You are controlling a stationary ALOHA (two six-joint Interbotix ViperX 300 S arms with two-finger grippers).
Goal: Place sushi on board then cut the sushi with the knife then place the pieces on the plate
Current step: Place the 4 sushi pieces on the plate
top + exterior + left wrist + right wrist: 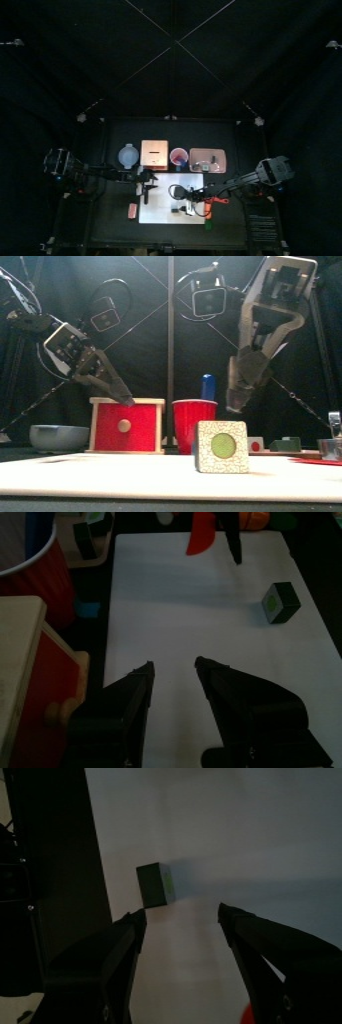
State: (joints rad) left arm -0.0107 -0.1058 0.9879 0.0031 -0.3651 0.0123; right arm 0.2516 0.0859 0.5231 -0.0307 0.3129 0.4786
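One sushi piece (222, 446) with a dark green rim stands upright on the white board (134, 478), alone near its middle. It also shows in the left wrist view (281, 600) and the right wrist view (155, 884). My right gripper (238, 406) hangs above the board just right of the piece, jaws apart and nothing between them (178, 913). A red knife (201, 532) shows at the board's far right end beside a right finger. My left gripper (120, 396) hovers open over the board's left end (174, 664). The pink tray (206, 158) lies at the back right.
Behind the board stand a blue-grey bowl (59, 437), the wooden box with its red drawer front (126, 426) and the red cup (195, 424) holding the blue knife (207, 386). Small toys (285, 443) sit low at the right.
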